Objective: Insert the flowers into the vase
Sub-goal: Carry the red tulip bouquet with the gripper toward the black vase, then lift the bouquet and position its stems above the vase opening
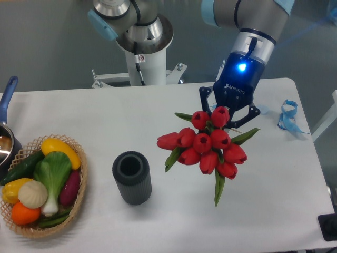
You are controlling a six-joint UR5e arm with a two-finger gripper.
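The flowers (pixel 208 143), a bunch of red tulip buds with green leaves, hang at the right of the middle of the table, with one long leaf trailing down toward the front. My gripper (pixel 228 116) comes down from above right behind the bunch. Its black fingers (pixel 206 95) close around the bunch's upper part, and the buds hide the fingertips. The vase (pixel 131 177), a short dark grey ribbed cylinder with an open round mouth, stands upright to the left of the flowers, well apart from them.
A woven basket (pixel 79 197) of vegetables sits at the front left corner. A pot with a blue handle (pixel 7 97) shows at the left edge. A blue ribbon (pixel 288 117) lies at the right. The robot's white base (pixel 145 63) stands behind the table.
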